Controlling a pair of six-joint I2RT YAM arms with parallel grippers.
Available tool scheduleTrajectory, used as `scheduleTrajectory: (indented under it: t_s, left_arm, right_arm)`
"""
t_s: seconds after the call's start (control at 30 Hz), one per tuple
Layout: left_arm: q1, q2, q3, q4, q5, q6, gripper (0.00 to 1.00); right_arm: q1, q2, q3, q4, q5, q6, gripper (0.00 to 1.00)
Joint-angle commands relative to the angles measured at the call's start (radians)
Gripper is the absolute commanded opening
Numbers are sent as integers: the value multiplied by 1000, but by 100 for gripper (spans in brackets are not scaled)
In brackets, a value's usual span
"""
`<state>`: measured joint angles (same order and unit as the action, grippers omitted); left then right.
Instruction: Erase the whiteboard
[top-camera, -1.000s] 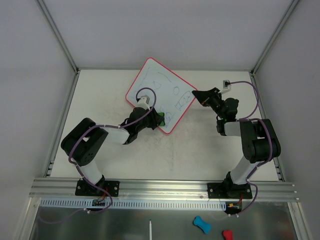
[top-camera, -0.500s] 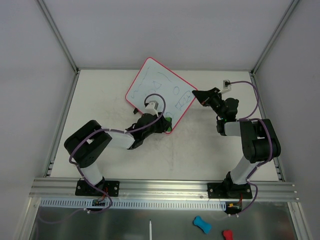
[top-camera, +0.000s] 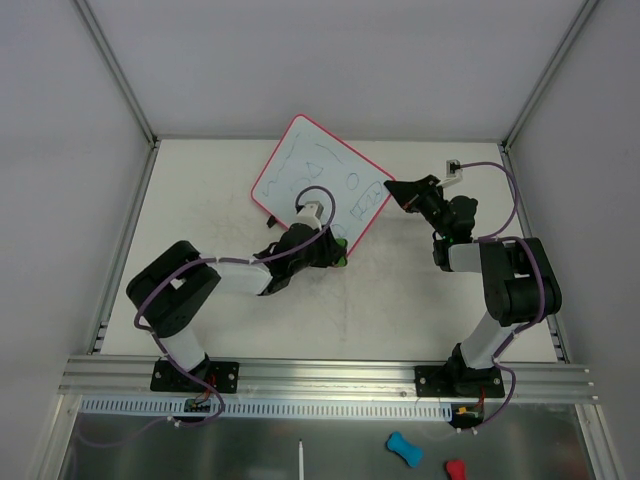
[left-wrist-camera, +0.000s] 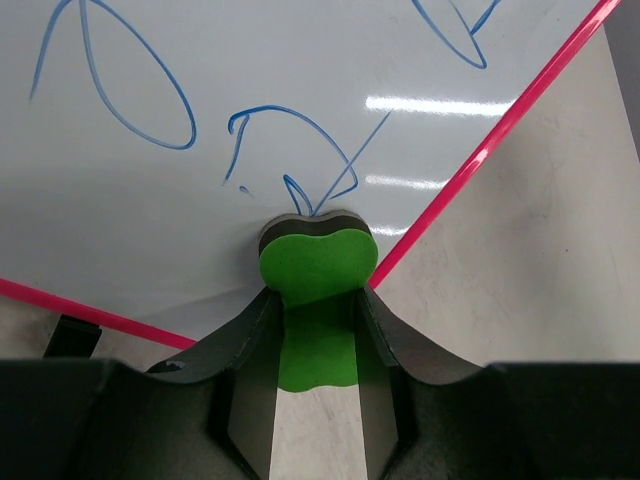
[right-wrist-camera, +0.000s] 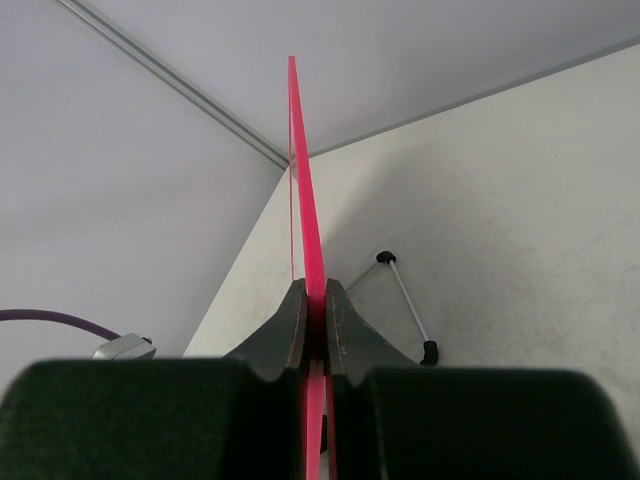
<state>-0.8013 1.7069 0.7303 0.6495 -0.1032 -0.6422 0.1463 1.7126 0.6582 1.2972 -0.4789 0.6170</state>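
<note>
The whiteboard (top-camera: 310, 180), white with a thin pink-red frame and blue scribbles, stands tilted at the back middle of the table. My left gripper (top-camera: 335, 246) is shut on a green eraser (left-wrist-camera: 316, 262), whose end presses on the board's lower corner beside a blue scribble (left-wrist-camera: 290, 150). My right gripper (top-camera: 395, 192) is shut on the board's right edge; in the right wrist view the pink frame (right-wrist-camera: 305, 200) runs edge-on between the fingers (right-wrist-camera: 290, 330). The board's wire foot (right-wrist-camera: 405, 300) rests on the table behind.
A small grey connector (top-camera: 453, 167) sits on my right arm. Metal rails (top-camera: 120, 230) bound the table's sides. On the tray below the arm bases lie a blue object (top-camera: 403, 447), a red object (top-camera: 454, 468) and a white stick (top-camera: 301, 460).
My left gripper with the green eraser has slid right along the board's lower edge toward its bottom corner. The right arm and the board have not moved.
</note>
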Motion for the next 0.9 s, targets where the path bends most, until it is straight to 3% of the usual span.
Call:
scheduleTrajectory:
  t_s: [0.0,0.4,0.87]
  left_arm:
    - [72,13,27,-181,48,41,0]
    - [329,79,184,-332,180,93,0]
    - [462,105,270,-364,293,118,0]
  right_arm:
    - [36,-2,23,57,-78,15,0]
    - [35,1,24,57,-78,16,0]
    - [38,8,34,57,-81,16,0]
